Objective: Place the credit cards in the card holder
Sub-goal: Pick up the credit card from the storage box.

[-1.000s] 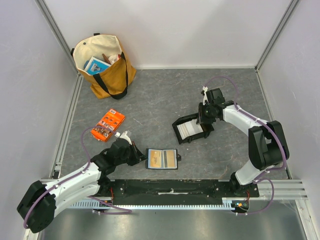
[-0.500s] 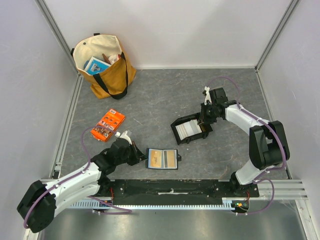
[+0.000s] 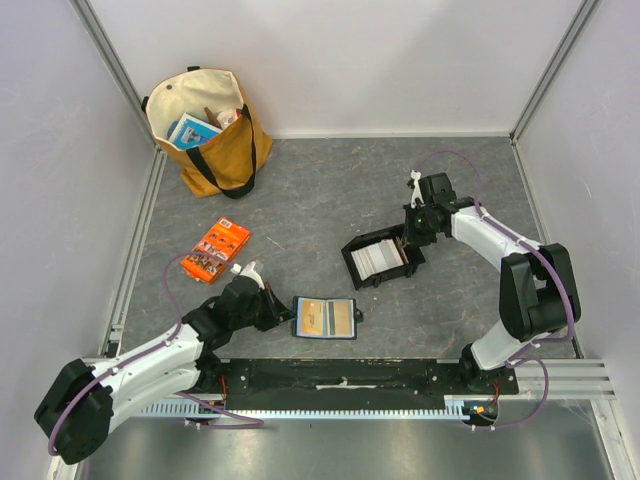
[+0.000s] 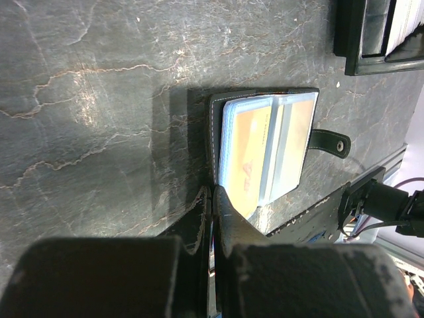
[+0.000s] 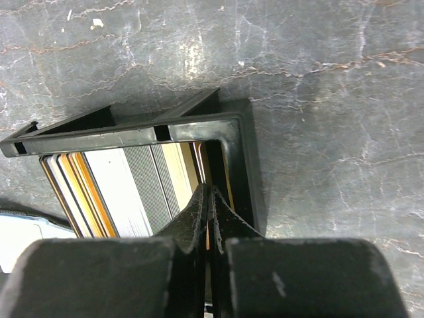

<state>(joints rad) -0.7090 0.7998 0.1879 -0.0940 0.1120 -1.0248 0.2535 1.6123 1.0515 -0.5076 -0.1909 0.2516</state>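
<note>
from above we see the card holder (image 3: 325,318) lying open by the middle of the table's (image 3: 320,190) near edge. the credit cards (image 3: 380,257) stand stacked in a black tray (image 3: 351,258) right of the table's centre.

the left wrist view shows the holder's clear, blue-edged sleeves, with an orange face and a grey one under them. its snap tab (image 4: 329,141) sticks out on the side away from the left gripper (image 4: 213,197). that gripper is clenched, its tips right at the holder's edge, grasping nothing we can see.

only the right wrist view shows the right gripper (image 5: 208,199) clenched too, tips down inside the tray at the end of the stack, beside the wall. a thin orange edge shows between its fingers, but we cannot tell if a card is pinched.

the surface is dark grey and marbled, with plain pale walls (image 3: 350,60) around it. a tote bag (image 3: 228,160) stands in the far left corner. an orange packet (image 3: 216,250) lies near the left edge.
</note>
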